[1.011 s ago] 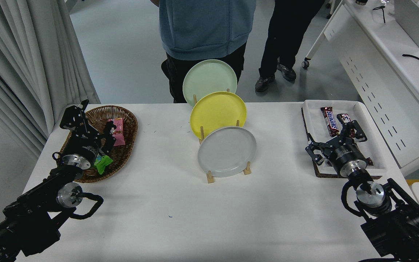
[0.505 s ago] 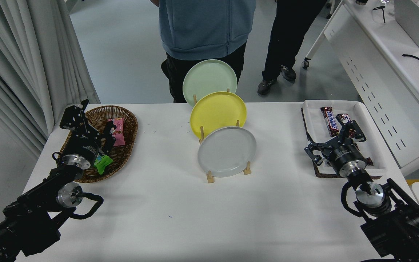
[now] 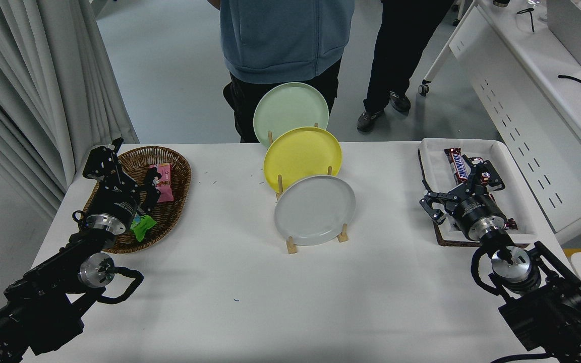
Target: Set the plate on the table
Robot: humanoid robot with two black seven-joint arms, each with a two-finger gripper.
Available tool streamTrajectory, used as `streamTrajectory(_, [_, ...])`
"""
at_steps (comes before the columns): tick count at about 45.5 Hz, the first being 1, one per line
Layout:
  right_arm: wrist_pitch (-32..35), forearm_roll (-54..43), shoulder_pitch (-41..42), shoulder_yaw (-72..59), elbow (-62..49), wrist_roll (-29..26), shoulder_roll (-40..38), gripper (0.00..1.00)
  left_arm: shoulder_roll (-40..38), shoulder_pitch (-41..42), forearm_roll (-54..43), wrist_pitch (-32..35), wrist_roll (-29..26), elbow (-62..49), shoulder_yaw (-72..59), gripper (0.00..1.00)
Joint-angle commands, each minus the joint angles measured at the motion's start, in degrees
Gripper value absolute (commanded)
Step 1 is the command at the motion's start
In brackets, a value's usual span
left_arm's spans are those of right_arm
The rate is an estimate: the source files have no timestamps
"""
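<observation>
Creeping forward and slightly left since a second ago, the right gripper [image 3: 459, 187] hangs spread and empty above the snack tray [image 3: 434, 151], well apart from the plate [image 3: 315, 210].

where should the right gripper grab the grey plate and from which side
Probably the upper right rim of the grey plate, coming in from the right. It stands tilted on edge in the wooden rack, frontmost, so that rim is bare; the yellow plate crowds the back and the rack pegs block the bottom. The right gripper is open over the tray, on that side already.
</observation>
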Motion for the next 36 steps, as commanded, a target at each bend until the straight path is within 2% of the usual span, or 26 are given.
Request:
streamTrajectory(1, [0.0, 0.09, 0.23, 0.07, -0.05, 0.0, -0.09, 0.99, 0.0, 0.0, 0.0, 0.0, 0.0, 0.0, 0.0, 1.0])
streamTrajectory(30, [-0.79, 0.09, 0.84, -1.68, -0.49, 0.0, -2.64, 0.99, 0.0, 0.0, 0.0, 0.0, 0.0, 0.0, 0.0, 1.0])
streamTrajectory(36, [-3.24, 1.58, 3.75, -5.02, -0.58, 0.0, -6.58, 0.99, 0.0, 0.0, 0.0, 0.0, 0.0, 0.0, 0.0, 1.0])
